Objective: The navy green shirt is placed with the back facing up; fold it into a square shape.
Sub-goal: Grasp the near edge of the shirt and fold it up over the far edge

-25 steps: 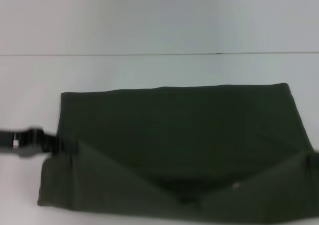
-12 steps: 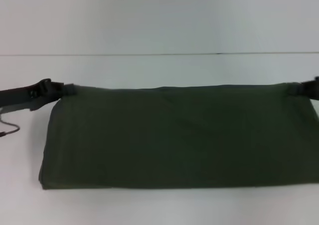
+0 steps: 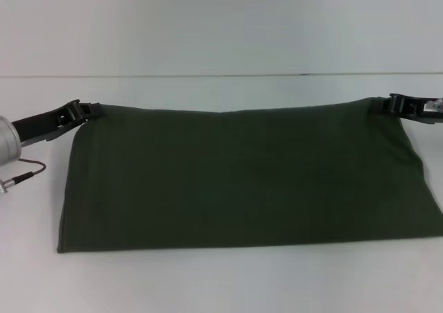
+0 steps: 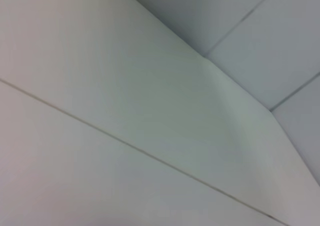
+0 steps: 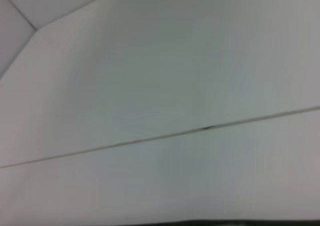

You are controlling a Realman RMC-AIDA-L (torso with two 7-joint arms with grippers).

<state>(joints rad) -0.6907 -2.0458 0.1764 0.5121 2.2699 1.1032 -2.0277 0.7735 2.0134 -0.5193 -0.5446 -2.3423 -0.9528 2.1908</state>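
While the navy green shirt [image 3: 242, 178] lies as a wide, flat band across the white counter [image 3: 221, 278], the robot's two arms meet it at its far corners. Seen from the head camera, the left end effector [image 3: 88, 110] sits at the far left corner and the right end effector [image 3: 389, 104] at the far right corner, each apparently pinching the cloth there, though the contact is too small to confirm. The far edge rises slightly towards each corner and dips at the middle, which suggests the fabric is being held taut between the two grips so the folded layer lands flat and square to the near edge. Gripping both corners at once probably keeps the panel from skewing or bunching as it is laid down. The shape is a long rectangle, not yet a square, so at least one more fold across its length appears necessary. Neither wrist camera clearly shows the shirt or any fingers, only pale surfaces and seams, and a thin dark strip at the bottom edge of the right view.
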